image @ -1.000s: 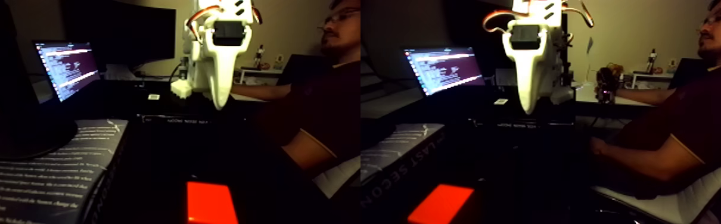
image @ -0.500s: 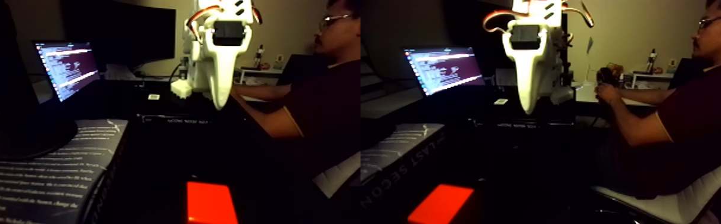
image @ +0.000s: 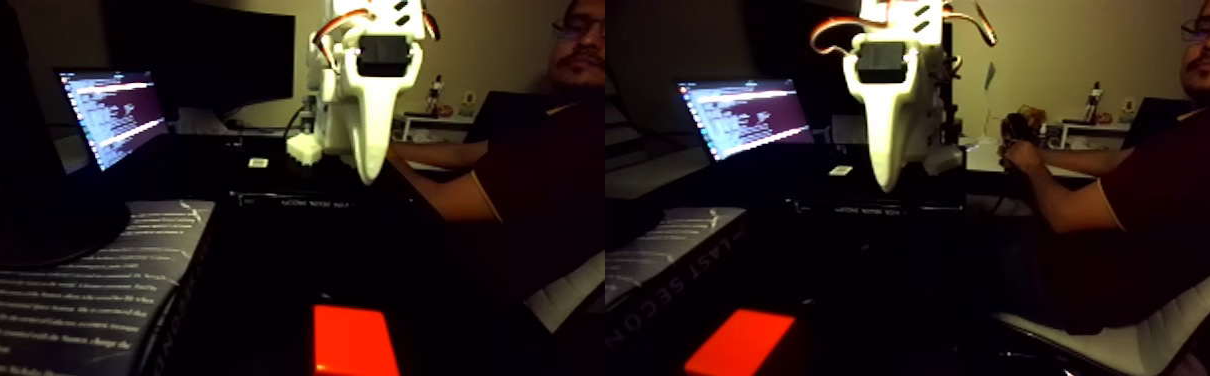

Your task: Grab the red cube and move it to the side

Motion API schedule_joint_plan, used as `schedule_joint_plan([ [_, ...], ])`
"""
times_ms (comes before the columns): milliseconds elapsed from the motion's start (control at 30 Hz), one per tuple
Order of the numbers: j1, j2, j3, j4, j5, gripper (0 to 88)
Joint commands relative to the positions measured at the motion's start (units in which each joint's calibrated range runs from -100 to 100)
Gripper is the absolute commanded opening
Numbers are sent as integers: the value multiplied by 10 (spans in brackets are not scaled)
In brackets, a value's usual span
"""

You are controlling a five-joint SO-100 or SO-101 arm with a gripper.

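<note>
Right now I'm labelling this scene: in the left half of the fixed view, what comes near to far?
Red cube → white gripper hanging above the dark table → laptop screen at the back left.

The red cube [image: 355,340] is cut off by the bottom edge in both halves of the fixed view, so its lower part is out of frame. Above it, the pincer [image: 369,172] shows as a single white finger; a second finger may sit behind it, so whether the jaws are parted cannot be told. The arm above is cropped by the top edge. The table [image: 263,290] around the cube is lost in darkness.
</note>
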Motion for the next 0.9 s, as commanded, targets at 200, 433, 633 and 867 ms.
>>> schedule_joint_plan([
  [200, 3, 0, -1, 2, 2, 7],
  [433, 3, 3, -3, -3, 2, 8],
  [633, 3, 88, -61, -29, 25, 11],
  [867, 16, 297, -170, -97, 96, 11],
])
